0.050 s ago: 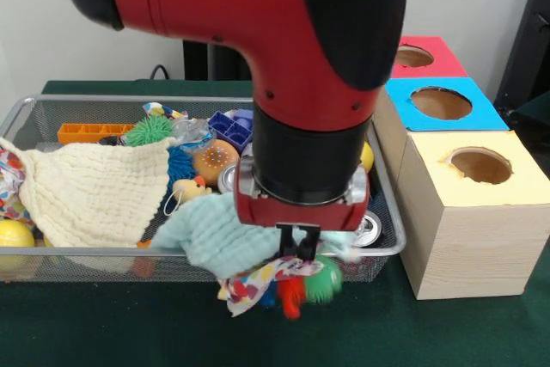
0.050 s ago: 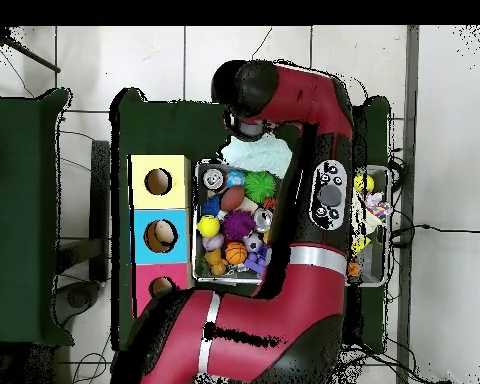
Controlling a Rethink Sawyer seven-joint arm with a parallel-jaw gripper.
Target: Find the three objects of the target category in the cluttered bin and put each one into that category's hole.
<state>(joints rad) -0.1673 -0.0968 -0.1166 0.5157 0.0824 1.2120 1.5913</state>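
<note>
The gripper [image 1: 299, 249] hangs at the bin's [image 1: 51, 102] front rim, jaws clamped on a patterned cloth [image 1: 258, 283]. I'd say it's mid-search: all three holes look empty, including the yellow box [image 1: 481, 212].

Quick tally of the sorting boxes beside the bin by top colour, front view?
Red-topped wooden box with round hole: 1
Blue-topped wooden box with round hole: 1
Yellow-topped wooden box with round hole: 1
Total: 3
</note>
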